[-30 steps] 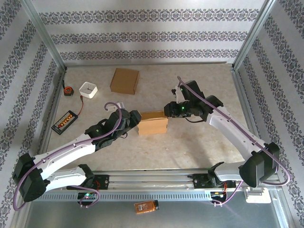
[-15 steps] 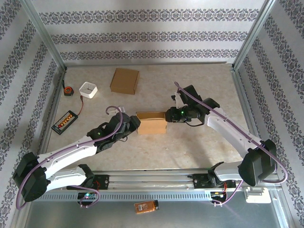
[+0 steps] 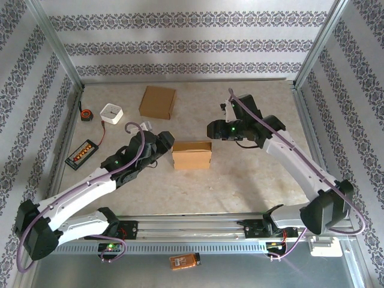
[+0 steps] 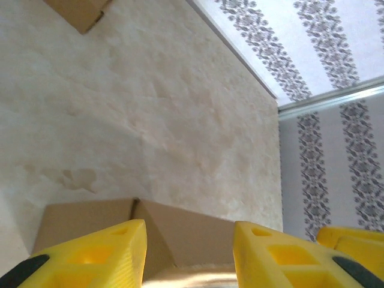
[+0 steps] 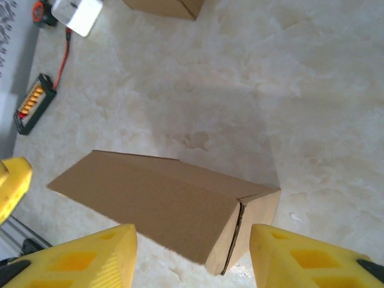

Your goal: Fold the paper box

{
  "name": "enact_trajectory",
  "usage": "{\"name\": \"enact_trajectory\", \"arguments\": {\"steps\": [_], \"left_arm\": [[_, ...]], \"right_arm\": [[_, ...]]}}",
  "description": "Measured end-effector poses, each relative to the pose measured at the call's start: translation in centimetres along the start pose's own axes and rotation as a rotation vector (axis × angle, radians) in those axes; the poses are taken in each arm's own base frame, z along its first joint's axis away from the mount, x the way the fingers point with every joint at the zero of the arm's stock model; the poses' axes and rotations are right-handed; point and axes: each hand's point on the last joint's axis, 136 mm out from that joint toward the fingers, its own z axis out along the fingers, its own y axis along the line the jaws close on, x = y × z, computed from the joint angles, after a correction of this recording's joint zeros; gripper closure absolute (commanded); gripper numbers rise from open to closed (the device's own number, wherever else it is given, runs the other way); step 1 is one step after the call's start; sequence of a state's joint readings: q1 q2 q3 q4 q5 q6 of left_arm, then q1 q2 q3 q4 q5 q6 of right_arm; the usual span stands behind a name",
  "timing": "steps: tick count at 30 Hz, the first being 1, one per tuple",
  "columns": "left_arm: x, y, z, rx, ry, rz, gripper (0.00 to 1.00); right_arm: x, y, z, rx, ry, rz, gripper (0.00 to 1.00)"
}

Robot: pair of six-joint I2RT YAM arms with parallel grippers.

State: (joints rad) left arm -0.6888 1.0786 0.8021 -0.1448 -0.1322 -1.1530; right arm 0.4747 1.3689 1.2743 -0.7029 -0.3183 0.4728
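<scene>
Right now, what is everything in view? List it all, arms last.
box: 1, brown, table centre, between the two arms
second box: 1, brown, far side, left of centre
white block: 1, white, far left
tape measure: 1, orange and black, left edge, beside the white block
gadget: 1, black with orange parts, left edge, nearer than the white block
orange item: 1, orange, below the rail at the near edge, too small to identify
table: 1, beige, under everything
left arm: 1, white and black, jaws open, just left of the box
right arm: 1, white and black, jaws open, beyond the box's right end, apart from it
</scene>
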Motion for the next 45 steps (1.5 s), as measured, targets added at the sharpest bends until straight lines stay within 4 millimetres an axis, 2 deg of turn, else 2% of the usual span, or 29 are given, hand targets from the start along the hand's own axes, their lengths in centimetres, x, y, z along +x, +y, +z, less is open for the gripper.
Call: {"name": "enact_trajectory", "arguments": {"steps": [5,10,14,16,20,22,26,28,31,34,40,45], "left_arm": [[0.8,1.8,1.1,-0.044,0.035,-0.006,0.66],[2.2,2.0,2.1,-0.041,0.104,-0.003,0.78],[2.7,2.1,2.3,-0.019,0.115,-0.016,0.82],[3.4,3.3,2.5,-0.035,0.126,-0.024,0.84],[5.3,6.9,2.7,-0.111,0.170,-0.027,0.85],[5.6,7.4,2.6,-0.127,0.180,-0.025,0.83],[4.8,6.1,1.9,-0.094,0.165,-0.018,0.72],[3.8,4.5,1.3,-0.057,0.143,-0.018,0.67],[2.4,1.8,0.5,0.008,0.115,-0.020,0.61],[1.9,0.3,0.2,0.049,0.110,-0.022,0.56],[3.3,0.5,1.1,0.042,0.174,-0.021,0.56],[4.7,0.4,1.1,0.045,0.219,-0.029,0.67]], "right_arm": [[0.8,-0.9,2.1,0.016,0.061,0.014,0.62],[2.3,-2.0,2.9,0.036,0.099,0.026,0.66],[2.6,-2.2,3.0,0.029,0.086,0.017,0.67],[2.9,-2.2,3.0,0.024,0.079,0.009,0.67],[3.0,-2.1,3.1,0.022,0.073,-0.009,0.67],[3.0,-2.2,3.0,0.024,0.070,-0.012,0.64],[3.1,-2.1,2.7,0.029,0.077,-0.008,0.57],[2.9,-1.8,2.2,0.029,0.075,-0.008,0.53],[1.7,-0.9,0.9,0.019,0.027,-0.023,0.52],[0.9,-0.3,-0.4,0.009,-0.018,-0.036,0.55],[1.2,-0.3,-0.2,0.003,-0.003,-0.026,0.64],[2.9,-1.0,0.8,0.012,0.047,-0.012,0.68]]}}
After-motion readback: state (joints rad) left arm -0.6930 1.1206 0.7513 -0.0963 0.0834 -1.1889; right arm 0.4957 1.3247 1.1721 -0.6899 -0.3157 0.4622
